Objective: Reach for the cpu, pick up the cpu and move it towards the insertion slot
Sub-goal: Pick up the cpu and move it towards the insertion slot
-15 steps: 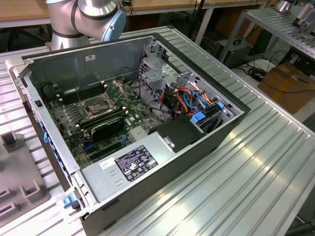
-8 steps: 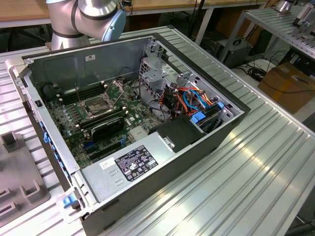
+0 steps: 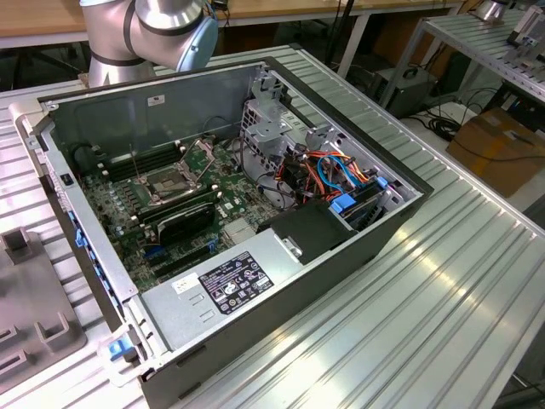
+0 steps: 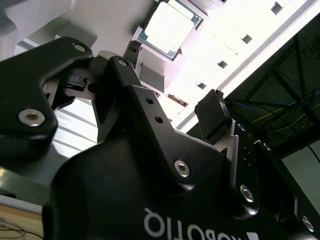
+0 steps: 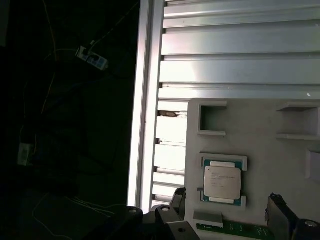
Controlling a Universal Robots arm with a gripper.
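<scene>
The fingers [image 5: 280, 217], spread apart, hang near the cpu [image 5: 222, 182] in a grey tray [image 5: 260, 125] on the ribbed aluminium table [image 5: 240, 70].

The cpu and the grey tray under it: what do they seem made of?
The small square cpu has a dull silver-grey metal face, with a green rim, likely circuit board. The flat grey tray looks like matte plastic: no shine, moulded raised walls.

The cpu [image 5: 222, 182], a thin square chip with a dull silver face, lies flat in a framed recess of the grey tray [image 5: 260, 150]. The insertion slot [image 3: 166, 183], silver-framed with a dark centre, sits on the green motherboard [image 3: 119, 209].
</scene>
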